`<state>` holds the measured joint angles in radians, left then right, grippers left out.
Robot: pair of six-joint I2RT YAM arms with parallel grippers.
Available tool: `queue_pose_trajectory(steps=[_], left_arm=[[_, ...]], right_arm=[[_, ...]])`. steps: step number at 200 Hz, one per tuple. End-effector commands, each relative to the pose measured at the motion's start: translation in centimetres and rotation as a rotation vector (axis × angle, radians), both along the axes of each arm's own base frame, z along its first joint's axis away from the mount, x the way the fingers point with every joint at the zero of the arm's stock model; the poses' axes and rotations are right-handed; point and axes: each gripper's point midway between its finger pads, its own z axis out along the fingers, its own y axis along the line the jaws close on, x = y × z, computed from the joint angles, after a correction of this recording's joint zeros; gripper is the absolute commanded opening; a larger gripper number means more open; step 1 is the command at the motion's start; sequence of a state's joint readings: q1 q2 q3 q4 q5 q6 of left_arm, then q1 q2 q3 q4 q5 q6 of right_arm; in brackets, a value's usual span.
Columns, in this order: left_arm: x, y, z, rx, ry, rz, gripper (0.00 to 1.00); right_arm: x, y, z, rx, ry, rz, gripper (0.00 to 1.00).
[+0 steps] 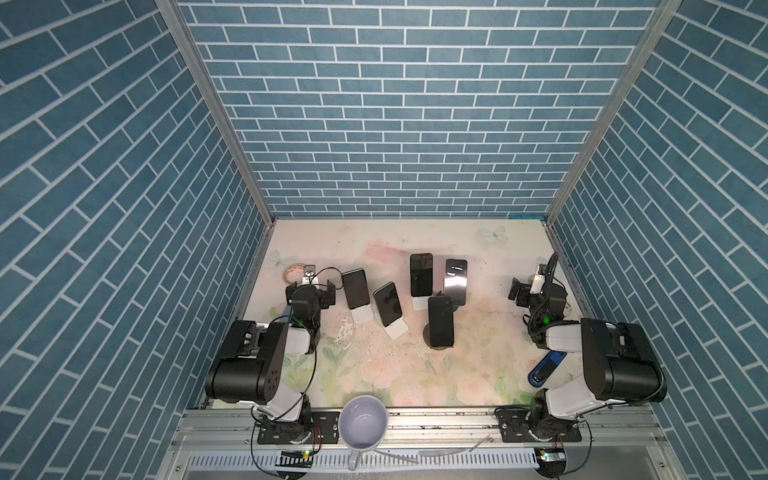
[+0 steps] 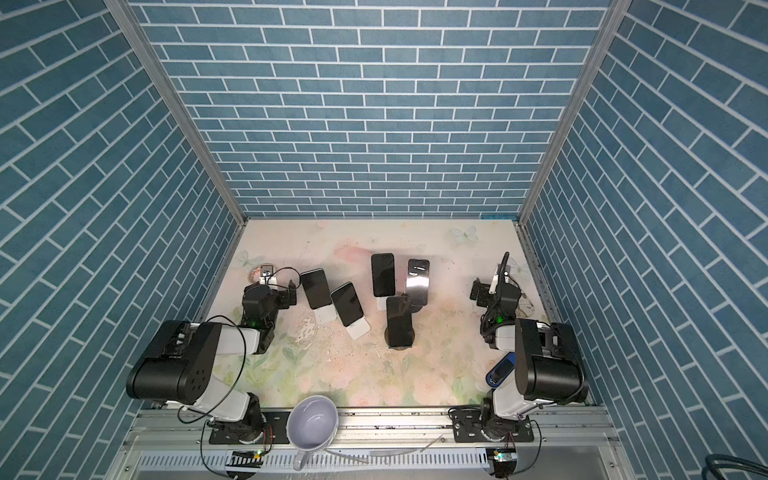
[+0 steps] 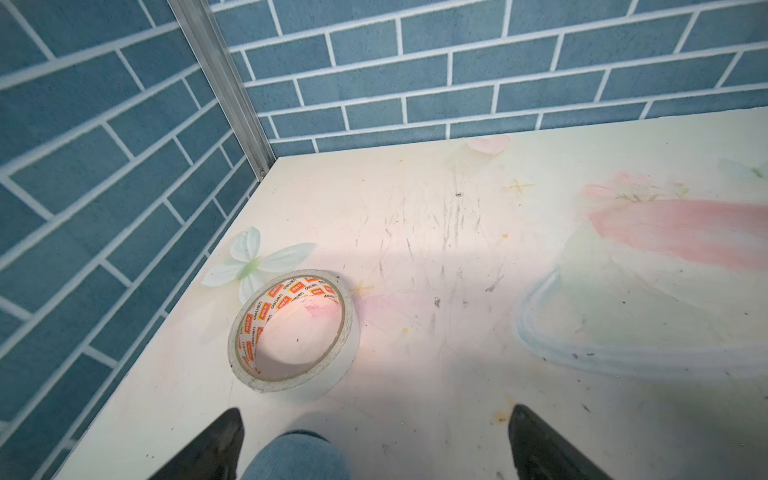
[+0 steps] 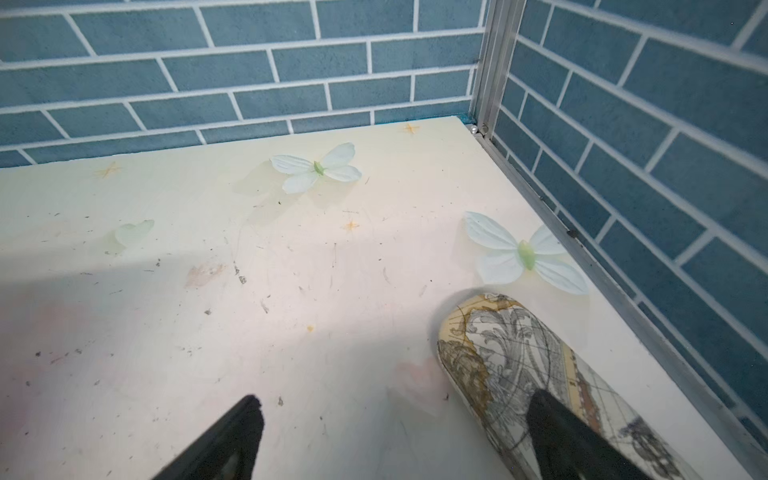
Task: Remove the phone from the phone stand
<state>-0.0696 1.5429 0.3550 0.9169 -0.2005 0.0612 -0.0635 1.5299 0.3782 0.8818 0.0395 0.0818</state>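
The left gripper (image 3: pixel 376 440) has its black, tapered fingers (image 3: pixel 216 449) spread as wide as they go, with nothing between them, and a blue, round-ended object lies beneath them. Just ahead of one fingertip a roll of pale tape (image 3: pixel 299 384) lies flat, its cardboard core printed in orange. The right gripper (image 4: pixel 395 432) is likewise wide apart and empty. In its wrist view one fingertip overlaps a rounded, map-printed glasses case (image 4: pixel 511 353); whether they touch cannot be told.

The table (image 1: pixel 478 365) is a smooth pale sheet printed with faded flowers and butterflies, scuffed and flecked with dark scratches. Near its middle stands a cluster of phones, glossy dark slabs with rounded corners, each propped up.

- The leftmost phone (image 1: pixel 356 289) leans on a white stand (image 1: pixel 362 316), just beside the left gripper.
- The front phone (image 1: pixel 441 321) sits upright on a black stand (image 1: pixel 427 332) with a round foot.
- Behind it, a silvery phone (image 1: pixel 455 279) shows a mirror-like face.

Blue brick-patterned walls (image 1: pixel 124 208) with aluminium corner posts close three sides, and each gripper is near a side wall. A wide bare stretch separates the phones from the right gripper. The front of the table lies open up to a pale purple mug (image 1: pixel 363 424) on the metal rail (image 1: pixel 436 415).
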Motion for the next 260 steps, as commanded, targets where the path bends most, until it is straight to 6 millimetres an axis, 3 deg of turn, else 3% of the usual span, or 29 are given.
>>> queue_pose_trajectory(steps=[1, 260], left_arm=[[0.39, 0.11, 0.61, 0.005, -0.01, -0.001, 1.0], [0.46, 0.09, 0.6, 0.0, -0.008, -0.009, 1.0]], right_arm=[[0.21, 0.42, -0.13, -0.009, 0.007, 0.023, 0.99], [0.19, 0.5, -0.17, -0.009, 0.007, 0.028, 0.99]])
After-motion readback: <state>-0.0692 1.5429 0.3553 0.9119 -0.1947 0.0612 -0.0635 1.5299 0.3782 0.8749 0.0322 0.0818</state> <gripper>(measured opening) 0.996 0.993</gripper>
